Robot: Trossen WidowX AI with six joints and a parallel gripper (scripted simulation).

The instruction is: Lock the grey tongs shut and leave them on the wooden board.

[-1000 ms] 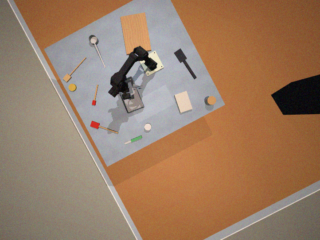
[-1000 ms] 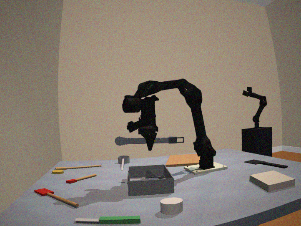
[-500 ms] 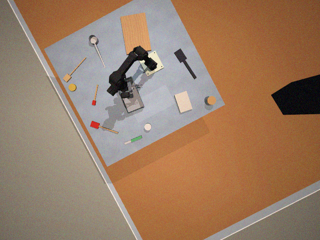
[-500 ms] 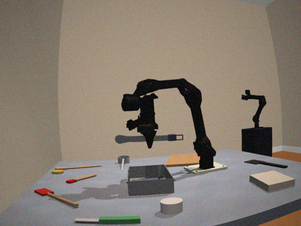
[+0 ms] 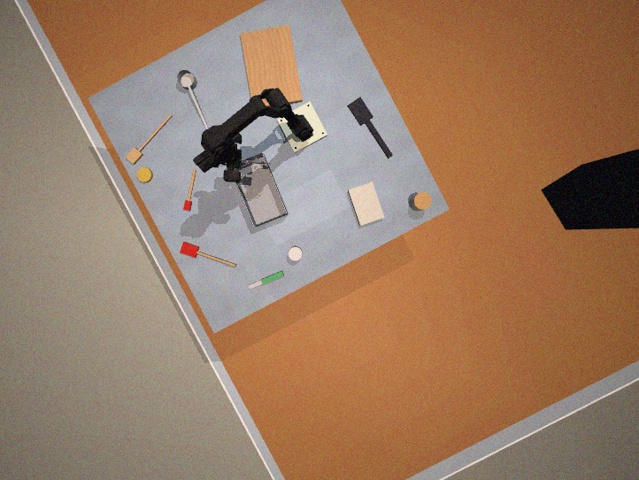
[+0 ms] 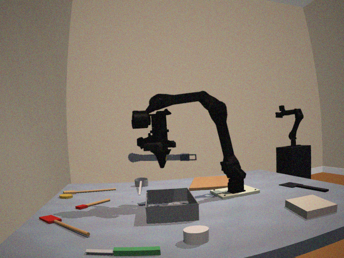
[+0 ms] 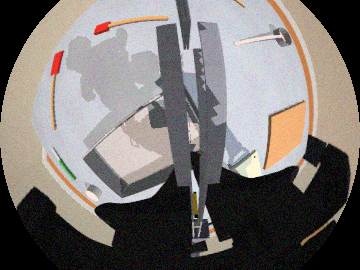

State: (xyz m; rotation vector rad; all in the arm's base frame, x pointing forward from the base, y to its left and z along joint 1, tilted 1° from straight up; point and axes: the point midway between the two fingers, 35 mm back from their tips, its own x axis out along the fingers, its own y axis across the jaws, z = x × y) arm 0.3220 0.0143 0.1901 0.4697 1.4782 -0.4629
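My gripper (image 6: 162, 165) (image 7: 188, 156) points down and is shut on the grey tongs (image 6: 144, 157) (image 7: 170, 100). It holds them in the air, well above the roasting tin (image 5: 271, 219) (image 6: 172, 213) (image 7: 102, 175). The tongs lie about level in the exterior view, with the rounded tips to the left and the hinge with its square ring to the right. In the wrist view their two arms run close together, with a narrow gap between them. The lock inside the hinge shows yellow in the wrist view. The wooden board (image 5: 271, 57) (image 6: 208, 183) (image 7: 287, 135) lies beyond the arm's base.
A long-handled ladle (image 5: 187, 80) (image 6: 139, 187) lies left of the board. Red-headed tools (image 5: 189, 249) (image 6: 49, 219) and a yellow disc (image 5: 144, 174) are at the left. A green-handled tool (image 5: 272, 277), a white cylinder (image 5: 295, 253), a pale block (image 5: 365, 204) and a black spatula (image 5: 359, 110) are also there.
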